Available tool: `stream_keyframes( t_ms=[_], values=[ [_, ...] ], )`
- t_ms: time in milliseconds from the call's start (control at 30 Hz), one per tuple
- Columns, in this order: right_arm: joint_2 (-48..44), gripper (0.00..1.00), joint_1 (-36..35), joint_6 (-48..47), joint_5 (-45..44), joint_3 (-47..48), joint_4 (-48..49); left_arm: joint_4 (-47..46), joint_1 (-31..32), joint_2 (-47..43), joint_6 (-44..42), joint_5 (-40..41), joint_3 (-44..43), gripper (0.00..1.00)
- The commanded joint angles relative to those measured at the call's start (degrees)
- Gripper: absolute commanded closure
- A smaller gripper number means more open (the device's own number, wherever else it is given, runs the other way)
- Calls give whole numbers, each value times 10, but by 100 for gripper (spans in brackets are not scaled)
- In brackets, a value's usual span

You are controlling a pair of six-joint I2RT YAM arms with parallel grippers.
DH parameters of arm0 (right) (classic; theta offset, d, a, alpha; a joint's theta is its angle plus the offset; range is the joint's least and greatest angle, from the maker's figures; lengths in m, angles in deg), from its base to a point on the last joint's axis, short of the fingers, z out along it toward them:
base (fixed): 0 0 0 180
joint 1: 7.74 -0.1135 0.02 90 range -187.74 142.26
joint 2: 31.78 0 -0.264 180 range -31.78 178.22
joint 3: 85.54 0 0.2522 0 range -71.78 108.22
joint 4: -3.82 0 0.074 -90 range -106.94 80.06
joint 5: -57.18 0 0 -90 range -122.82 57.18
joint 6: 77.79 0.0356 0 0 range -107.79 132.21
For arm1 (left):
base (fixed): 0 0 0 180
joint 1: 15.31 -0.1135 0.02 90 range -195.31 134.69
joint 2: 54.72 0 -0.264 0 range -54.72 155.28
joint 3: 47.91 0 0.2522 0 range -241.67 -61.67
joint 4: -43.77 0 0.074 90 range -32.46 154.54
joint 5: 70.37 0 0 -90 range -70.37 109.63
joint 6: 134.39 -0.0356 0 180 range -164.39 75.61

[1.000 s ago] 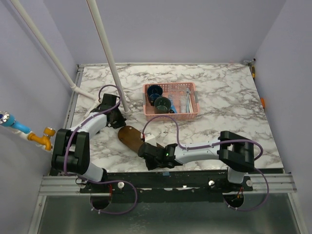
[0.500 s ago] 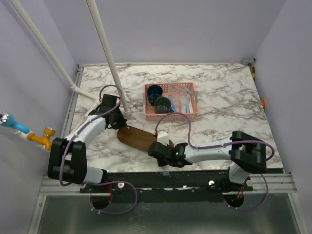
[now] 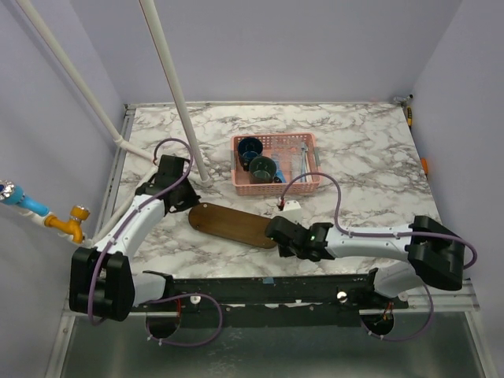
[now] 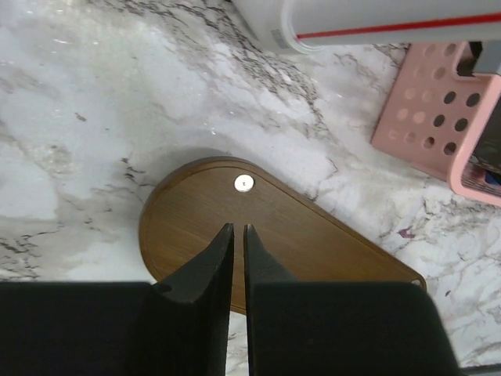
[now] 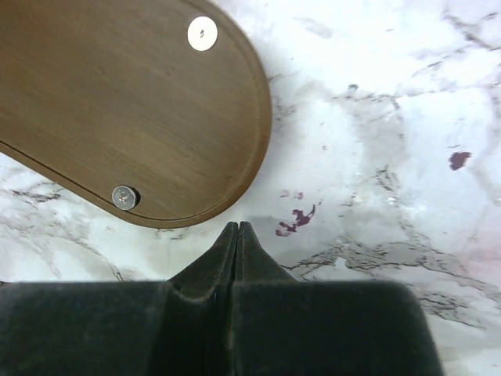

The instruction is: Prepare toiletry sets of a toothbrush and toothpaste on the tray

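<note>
The tray (image 3: pixel 233 225) is a dark brown oval board lying flat on the marble, slanting from upper left to lower right. My left gripper (image 3: pixel 191 202) sits at its left end; in the left wrist view the fingertips (image 4: pixel 235 227) hang over the tray (image 4: pixel 313 243), parted by a thin slit with nothing between them. My right gripper (image 3: pixel 273 231) is at the right end, shut and empty (image 5: pixel 237 225), just off the tray's (image 5: pixel 117 102) rounded rim. White toothbrushes (image 3: pixel 304 164) and a blue toothpaste tube (image 3: pixel 279 176) lie in the pink basket (image 3: pixel 276 189).
Two dark cups (image 3: pixel 250 147) (image 3: pixel 262 167) stand in the basket's left half. A white pole (image 3: pixel 177 94) rises just behind the left gripper and crosses the top of the left wrist view (image 4: pixel 376 19). The basket's corner (image 4: pixel 427 125) is behind the tray.
The right gripper moved right along the front of the table, and the tray swung out longer and flatter. The left arm drew back slightly and its jaws parted a little.
</note>
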State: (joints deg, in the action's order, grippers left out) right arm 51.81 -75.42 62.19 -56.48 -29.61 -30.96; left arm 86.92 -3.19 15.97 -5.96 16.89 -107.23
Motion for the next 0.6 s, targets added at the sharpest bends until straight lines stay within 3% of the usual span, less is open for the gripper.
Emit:
stream_keyframes(
  t_ms=[0, 567],
  values=[
    [-42, 99, 24, -7, -34, -9, -35, 35, -29, 1, -22, 46, -11, 90],
    [-69, 100, 72, -42, -20, -6, -34, 99, -55, 131, -37, 111, -76, 89]
  ],
)
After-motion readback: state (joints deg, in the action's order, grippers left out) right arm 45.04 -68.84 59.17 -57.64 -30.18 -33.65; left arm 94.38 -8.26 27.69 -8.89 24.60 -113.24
